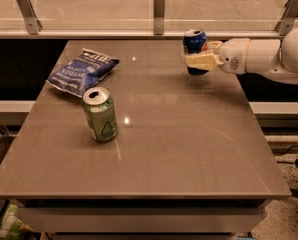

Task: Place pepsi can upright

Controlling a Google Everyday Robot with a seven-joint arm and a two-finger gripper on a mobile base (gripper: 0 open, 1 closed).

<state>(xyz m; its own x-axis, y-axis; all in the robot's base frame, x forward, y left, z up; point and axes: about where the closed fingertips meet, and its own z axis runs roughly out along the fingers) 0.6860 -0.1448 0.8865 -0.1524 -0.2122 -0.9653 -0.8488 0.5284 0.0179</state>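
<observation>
Fingers (pixel 201 61) of my gripper (pixel 197 53) clamped the pepsi can (pixel 194 39), top up, at the table's (pixel 189 139) one o'clock; the chip bag (pixel 82 71) read "VINEGAR".

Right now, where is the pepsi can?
In the camera view, the gripper holds the pepsi can at the table's far right, well apart from the green can.
</observation>
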